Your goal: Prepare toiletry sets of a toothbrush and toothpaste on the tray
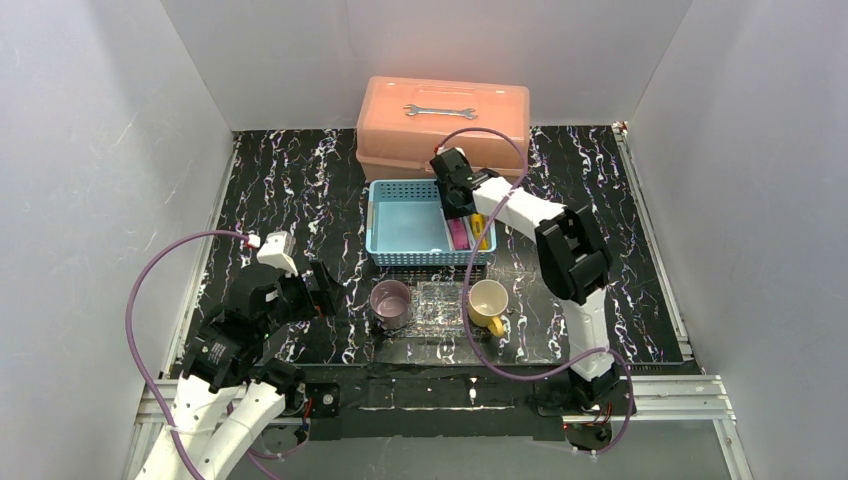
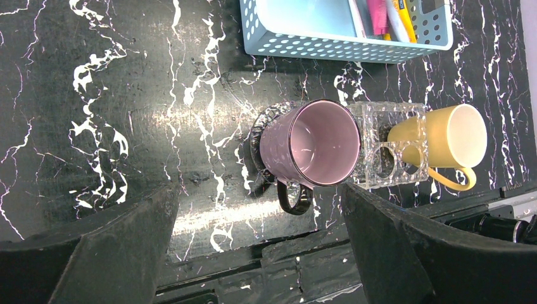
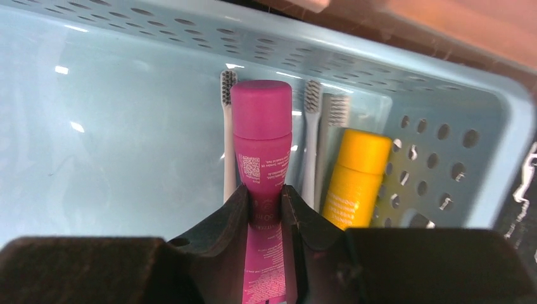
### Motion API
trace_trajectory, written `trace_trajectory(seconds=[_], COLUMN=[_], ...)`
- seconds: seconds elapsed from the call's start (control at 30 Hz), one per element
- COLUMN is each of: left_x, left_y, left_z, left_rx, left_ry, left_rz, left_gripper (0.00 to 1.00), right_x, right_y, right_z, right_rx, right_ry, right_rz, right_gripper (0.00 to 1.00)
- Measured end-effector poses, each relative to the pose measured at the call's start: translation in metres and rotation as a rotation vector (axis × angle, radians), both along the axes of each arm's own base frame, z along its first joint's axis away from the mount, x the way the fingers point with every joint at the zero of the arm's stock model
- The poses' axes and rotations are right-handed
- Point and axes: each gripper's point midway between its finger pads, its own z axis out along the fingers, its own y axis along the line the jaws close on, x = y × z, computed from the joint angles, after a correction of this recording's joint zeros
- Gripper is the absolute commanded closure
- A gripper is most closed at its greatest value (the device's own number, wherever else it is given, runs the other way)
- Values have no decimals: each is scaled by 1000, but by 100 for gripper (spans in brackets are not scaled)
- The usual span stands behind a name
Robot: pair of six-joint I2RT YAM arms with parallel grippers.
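Note:
My right gripper (image 3: 265, 204) is shut on the magenta toothpaste tube (image 3: 262, 152) inside the light-blue basket (image 1: 405, 225). The yellow toothpaste tube (image 3: 354, 180) lies to its right in the basket. Three pale toothbrushes (image 3: 228, 126) lie flat beside and under the tubes. The clear glittery tray (image 1: 440, 308) sits in front of the basket, between the purple mug (image 1: 390, 303) and the yellow mug (image 1: 488, 300). The tray (image 2: 392, 152) holds no tube or brush that I can see. My left gripper (image 2: 259, 240) is open and empty, near the purple mug (image 2: 310, 144).
A salmon-pink toolbox (image 1: 442, 125) with a wrench (image 1: 440, 110) on its lid stands behind the basket. White walls enclose the black marbled table (image 1: 280, 190) on three sides. The right arm's purple cable (image 1: 470, 290) hangs over the tray area.

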Motion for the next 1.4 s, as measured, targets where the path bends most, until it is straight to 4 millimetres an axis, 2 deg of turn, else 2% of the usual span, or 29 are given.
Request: trace_trajectory(seconds=[0.1, 0.37, 0.47, 0.57, 0.77, 1.03, 1.17, 1.4], left_x=[0, 0, -1, -2, -5, -10, -13, -7], left_y=[0, -1, -2, -5, -14, -28, -38, -56], left_z=[0, 0, 0, 0, 4, 17, 19, 35], left_rx=[0, -3, -5, -16, -43, -102, -143, -243], left_ry=[1, 3, 4, 6, 1, -40, -16, -32], left_rz=[0, -6, -9, -28, -81, -155, -192, -231], left_gripper=[1, 1, 1, 1, 1, 1, 1, 1], right_x=[-1, -2, -8, -18, -45, -87, -106, -147], right_y=[-1, 1, 1, 2, 3, 12, 26, 64], right_z=[20, 92, 107, 114, 128, 173, 193, 201], right_rx=[24, 137, 183, 229, 346, 578, 682, 820], right_ry=[-33, -161, -182, -183, -182, -224, -245, -222], right_rz=[-1, 1, 0, -3, -15, -36, -40, -53], right_gripper=[72, 73, 73, 74, 75, 76, 76, 76])
